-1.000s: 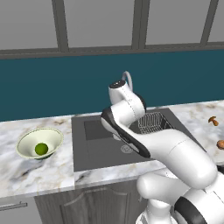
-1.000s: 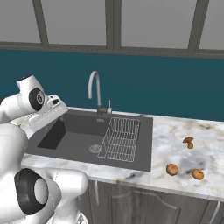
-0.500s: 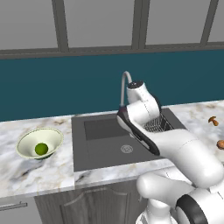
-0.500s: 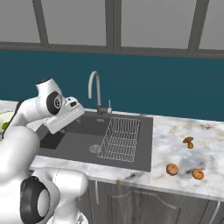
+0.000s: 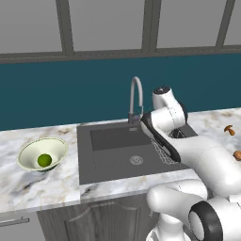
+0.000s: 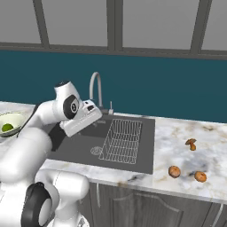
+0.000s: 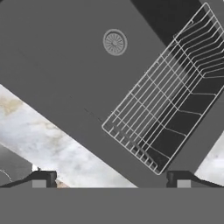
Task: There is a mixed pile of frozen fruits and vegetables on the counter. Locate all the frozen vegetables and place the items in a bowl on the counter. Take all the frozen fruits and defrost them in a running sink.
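My gripper [image 7: 111, 178] is open and empty, its two dark fingertips [image 7: 43, 177] wide apart, hanging over the dark grey sink [image 6: 84, 144] above its front edge. In the right base view the hand sits left of the wire rack [image 6: 122, 139]. The bowl [image 5: 42, 151] stands on the counter [image 5: 28, 181] left of the sink, with the green ball [image 5: 44, 160] inside it. On the counter right of the sink lie the brown mushroom piece [image 6: 191, 143] and two round orange fruits [image 6: 174, 171] [image 6: 200, 176]. The mushroom [image 5: 229, 130] also shows at the far right.
The curved silver faucet [image 6: 95, 86] rises behind the basin; no water shows. The round drain [image 7: 115, 42] lies beside the wire rack [image 7: 170, 100]. A strip of marble [image 7: 43, 135] runs along the sink's front. A teal wall backs the counter.
The arm has swung to the right, from over the sink's left end toward its middle. The gripper stayed open and empty. Nothing on the counter moved.
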